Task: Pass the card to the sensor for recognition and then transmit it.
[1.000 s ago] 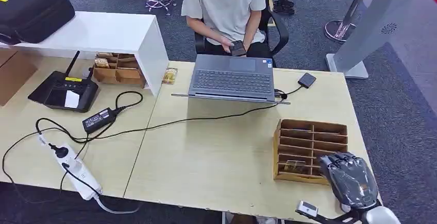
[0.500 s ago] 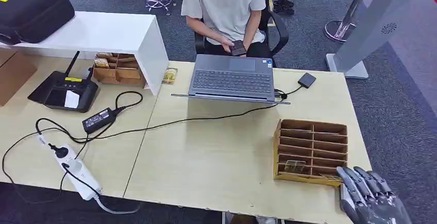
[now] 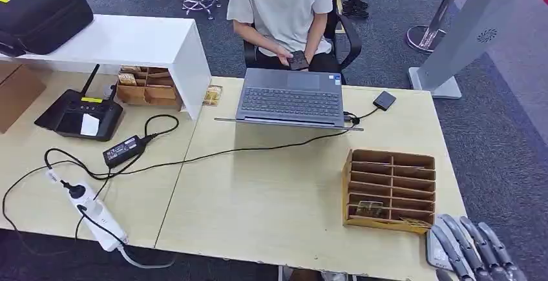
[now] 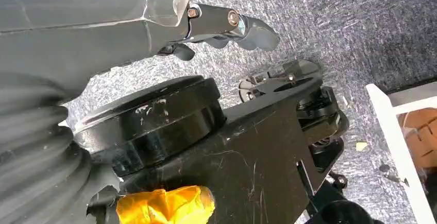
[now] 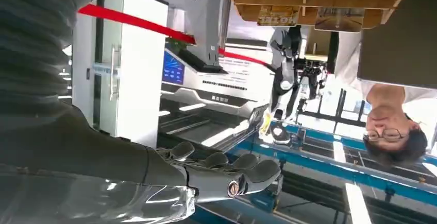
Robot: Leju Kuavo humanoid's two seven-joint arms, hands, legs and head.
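Task at outset. Cards (image 3: 371,208) in rack (image 3: 390,159) on surface (image 3: 271,197), none taken. Right hand (image 3: 466,247) empty, fingers spread, beside rack. Left hand (image 4: 227,26) empty, hanging. Pickup, sensor (image 3: 384,100) pass, handover outstanding.

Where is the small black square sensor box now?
In the head view, the small black square sensor box lies at the table's far right, just right of the grey laptop.

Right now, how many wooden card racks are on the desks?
2. One rack is on the right desk near the right hand, with cards in its near slots. Another rack is tucked under the white shelf, partly hidden.
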